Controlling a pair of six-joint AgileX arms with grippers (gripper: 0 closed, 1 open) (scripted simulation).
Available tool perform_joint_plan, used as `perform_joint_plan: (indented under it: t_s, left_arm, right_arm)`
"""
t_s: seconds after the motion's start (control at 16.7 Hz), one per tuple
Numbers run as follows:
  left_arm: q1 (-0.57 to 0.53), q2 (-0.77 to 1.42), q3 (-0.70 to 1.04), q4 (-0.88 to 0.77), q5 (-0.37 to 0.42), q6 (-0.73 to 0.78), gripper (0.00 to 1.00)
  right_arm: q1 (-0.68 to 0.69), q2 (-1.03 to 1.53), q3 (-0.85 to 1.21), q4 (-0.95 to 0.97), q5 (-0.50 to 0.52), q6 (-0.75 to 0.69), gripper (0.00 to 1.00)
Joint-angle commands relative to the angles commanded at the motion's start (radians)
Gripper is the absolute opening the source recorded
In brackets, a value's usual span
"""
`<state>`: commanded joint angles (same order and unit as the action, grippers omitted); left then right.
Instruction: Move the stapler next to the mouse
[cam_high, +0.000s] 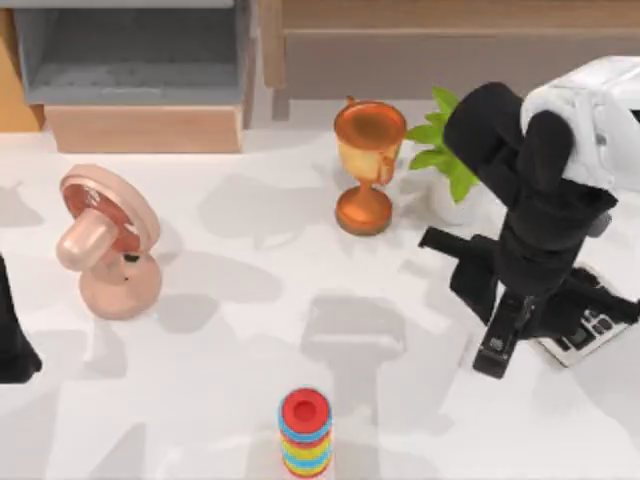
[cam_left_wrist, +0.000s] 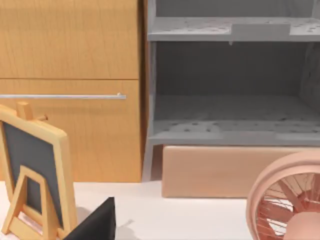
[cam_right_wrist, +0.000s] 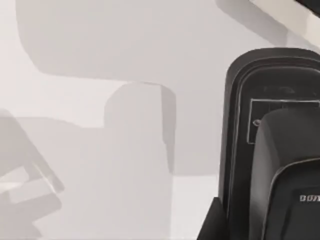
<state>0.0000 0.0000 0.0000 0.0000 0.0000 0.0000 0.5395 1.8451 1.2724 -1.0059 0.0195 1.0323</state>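
Right gripper (cam_high: 503, 335), at the table's right, hangs over the stapler (cam_high: 499, 340); its fingers clamp it. Just beyond the gripper lies a grey calculator (cam_high: 590, 325); behind it stand a plant (cam_high: 440, 145) and trophy (cam_high: 366, 165). Left arm (cam_high: 12, 335) sits parked at the left edge.

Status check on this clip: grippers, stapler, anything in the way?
Right gripper low at table's right, over the stapler beside the calculator. Left arm parked at left edge. Grip confirmed. Ring stack stands front centre.
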Motion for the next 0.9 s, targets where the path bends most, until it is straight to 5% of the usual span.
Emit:
perform_joint_plan:
  t_s: [0.48,0.9]
  left_arm:
    - [0.000,0.000,0.000,0.000,0.000,0.000,1.00]
    - [0.000,0.000,0.000,0.000,0.000,0.000,1.00]
  right_arm:
    - [-0.614,0.202,0.367,-0.188,0.008,-0.509,0.00]
    - [-0.813,0.485,0.751,-0.271,-0.037,-0.995,0.00]
